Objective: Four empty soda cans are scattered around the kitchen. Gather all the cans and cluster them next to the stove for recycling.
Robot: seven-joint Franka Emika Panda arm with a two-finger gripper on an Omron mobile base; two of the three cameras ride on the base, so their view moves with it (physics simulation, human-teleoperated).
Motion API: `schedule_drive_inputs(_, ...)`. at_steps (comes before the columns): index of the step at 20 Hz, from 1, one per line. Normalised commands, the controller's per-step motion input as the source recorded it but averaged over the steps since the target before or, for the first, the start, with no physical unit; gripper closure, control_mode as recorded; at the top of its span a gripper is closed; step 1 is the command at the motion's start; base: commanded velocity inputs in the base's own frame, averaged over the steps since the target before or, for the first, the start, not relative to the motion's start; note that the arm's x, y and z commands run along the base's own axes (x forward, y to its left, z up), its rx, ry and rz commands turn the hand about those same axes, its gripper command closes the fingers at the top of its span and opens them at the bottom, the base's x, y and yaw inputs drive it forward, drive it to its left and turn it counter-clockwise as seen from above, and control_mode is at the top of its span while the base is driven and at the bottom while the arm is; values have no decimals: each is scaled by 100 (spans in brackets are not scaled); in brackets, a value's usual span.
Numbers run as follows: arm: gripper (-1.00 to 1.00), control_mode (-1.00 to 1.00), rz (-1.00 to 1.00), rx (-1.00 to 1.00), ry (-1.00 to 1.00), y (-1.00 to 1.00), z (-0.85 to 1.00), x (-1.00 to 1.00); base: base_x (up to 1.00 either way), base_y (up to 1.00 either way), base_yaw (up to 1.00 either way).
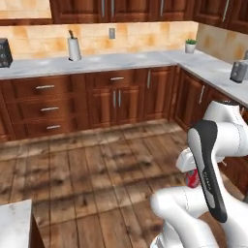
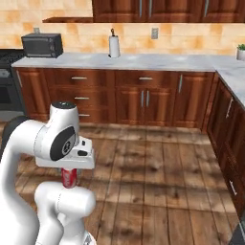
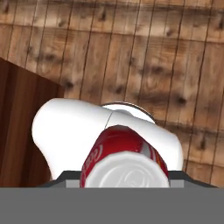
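The gripper (image 2: 70, 173) pinches a red soda can (image 3: 124, 157) above the wood plank floor (image 1: 87, 179). The hand view shows the can's silver top. The right base view shows the black stove (image 2: 8, 81) left of a toaster oven (image 2: 42, 45) on the marble counter (image 2: 143, 61).

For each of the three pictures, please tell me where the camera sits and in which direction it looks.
Left base view: behind the arm's left, facing the marble counter; the white arm fills the lower right.
Right base view: behind its right, facing the wooden cabinets; the arm rises lower left.
Hand view: on the hand, looking down at the wood plank floor.
All share the red soda can in the gripper.
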Motion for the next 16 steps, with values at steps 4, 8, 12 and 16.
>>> schedule_drive_inputs(4, 100, 100, 0, 0, 0, 0, 0, 0, 100, 18, 15)
schedule_drive_inputs(8, 100, 100, 0, 0, 0, 0, 0, 0, 100, 12, 14)
schedule_drive_inputs(12, 100, 100, 0, 0, 0, 0, 0, 0, 100, 38, 34)
schedule_drive_inputs(16, 100, 100, 0, 0, 0, 0, 0, 0, 98, 52, 61)
